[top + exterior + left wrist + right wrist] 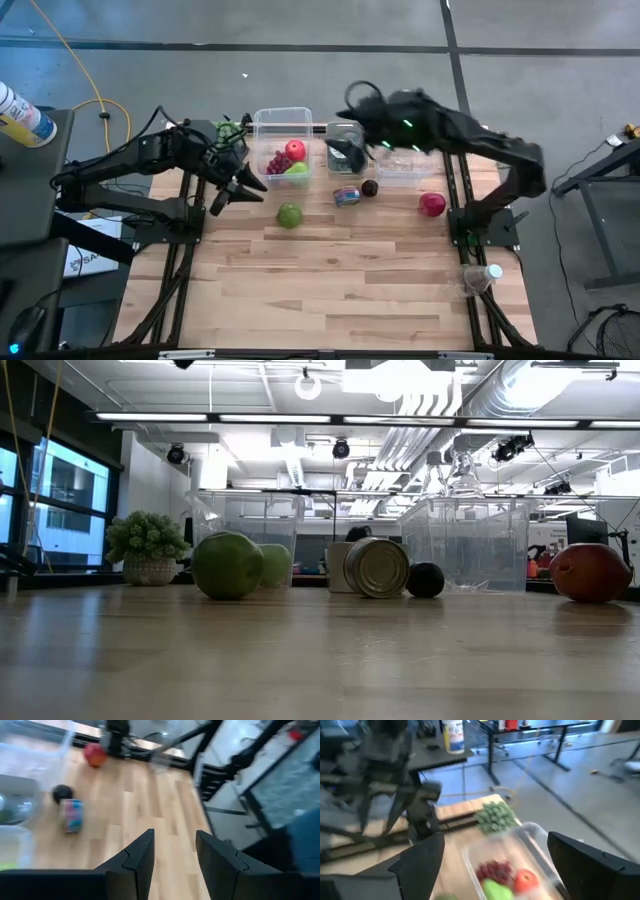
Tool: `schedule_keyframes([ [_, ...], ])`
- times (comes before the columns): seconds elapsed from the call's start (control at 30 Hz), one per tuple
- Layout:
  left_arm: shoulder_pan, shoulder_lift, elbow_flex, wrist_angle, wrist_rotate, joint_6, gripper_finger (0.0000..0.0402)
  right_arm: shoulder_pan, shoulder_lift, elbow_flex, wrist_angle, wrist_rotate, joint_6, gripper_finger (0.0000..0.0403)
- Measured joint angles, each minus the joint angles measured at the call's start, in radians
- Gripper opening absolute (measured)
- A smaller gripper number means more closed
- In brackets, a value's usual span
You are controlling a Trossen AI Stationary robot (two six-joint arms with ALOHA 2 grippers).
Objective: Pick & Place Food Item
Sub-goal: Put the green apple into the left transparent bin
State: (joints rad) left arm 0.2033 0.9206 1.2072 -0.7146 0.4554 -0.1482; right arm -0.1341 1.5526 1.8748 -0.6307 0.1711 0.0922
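While grapes [277, 162] fill the clear bin [282, 119], an apple and a pear join

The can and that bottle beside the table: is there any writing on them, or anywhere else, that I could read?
None can be read.
Can: colourful label, too blurred.
Bottle: yellow and blue label, too blurred.
Box under the left arm: dark letters, too small.

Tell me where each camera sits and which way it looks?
High view: above the table, looking down; both arms show, left gripper and right gripper.
Low view: at tabletop height, looking level across; no arm shows.
Left wrist view: looks past its own open fingers at the table.
Right wrist view: looks between its wide fingers into the left bin.
Shared: the can.
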Motion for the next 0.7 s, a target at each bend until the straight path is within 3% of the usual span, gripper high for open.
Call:
schedule_keyframes([
  [0.2, 0.006, 0.018, 0.0, -0.026, -0.187, 0.082, 0.0138, 0.192, -0.112, 0.0, -0.234, 0.343, 0.085, 0.0333],
  [0.37, 0.006, 0.061, 0.0, -0.027, -0.306, 0.085, 0.0138, 0.315, -0.152, 0.0, -0.397, 0.538, 0.204, 0.0334],
  [0.5, -0.004, 0.115, 0.0, -0.036, -0.282, 0.047, 0.0138, 0.377, -0.154, 0.0, -0.477, 0.612, 0.271, 0.0332],
  [0.7, -0.038, 0.196, 0.0, -0.051, -0.275, 0.045, 0.0138, 0.474, -0.153, 0.0, -0.585, 0.612, 0.363, 0.0329],
])
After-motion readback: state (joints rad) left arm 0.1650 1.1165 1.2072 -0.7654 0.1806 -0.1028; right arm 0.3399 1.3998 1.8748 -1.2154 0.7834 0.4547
